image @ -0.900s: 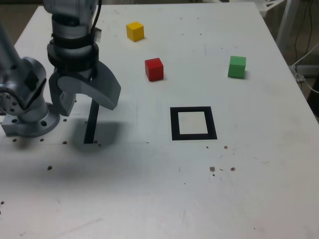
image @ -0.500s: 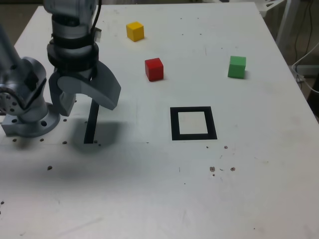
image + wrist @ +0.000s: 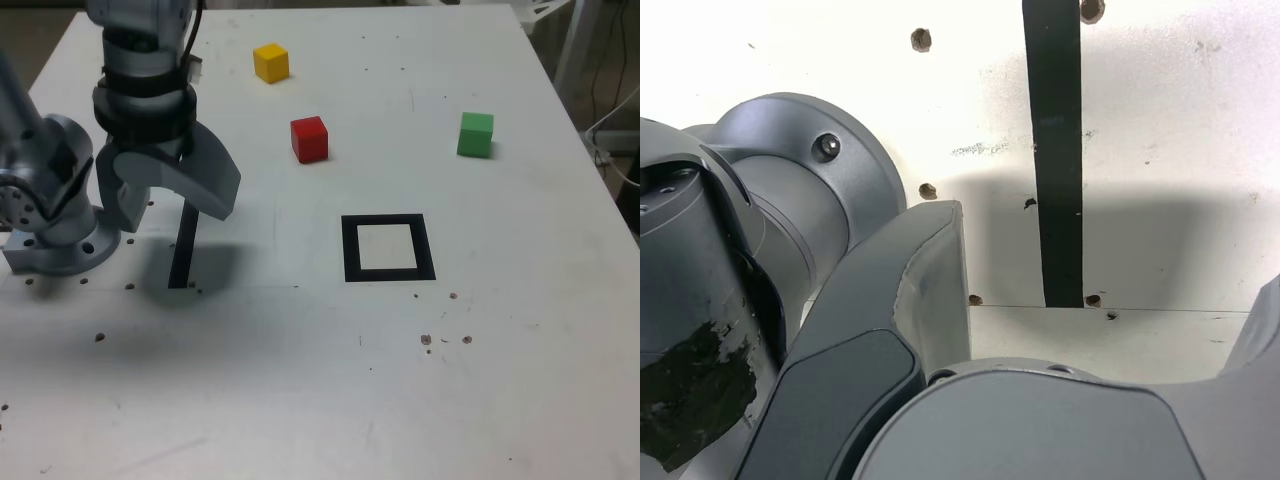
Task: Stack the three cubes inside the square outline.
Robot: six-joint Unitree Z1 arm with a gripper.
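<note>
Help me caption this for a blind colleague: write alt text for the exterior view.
An open gripper hangs empty over a white table; red, yellow and green cubes stand apart, all outside the black square outline.

Red (image 3: 309, 139), yellow (image 3: 271, 63) and green (image 3: 475, 135) cubes, apart, outside black square outline (image 3: 388, 248)

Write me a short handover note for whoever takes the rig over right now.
Gripper: open and empty, above the black strip.
Cubes: red, yellow and green stand apart on the table, all outside the square outline.
Done: no cube placed or stacked.
Left: bring all three cubes into the outline and stack them.
</note>
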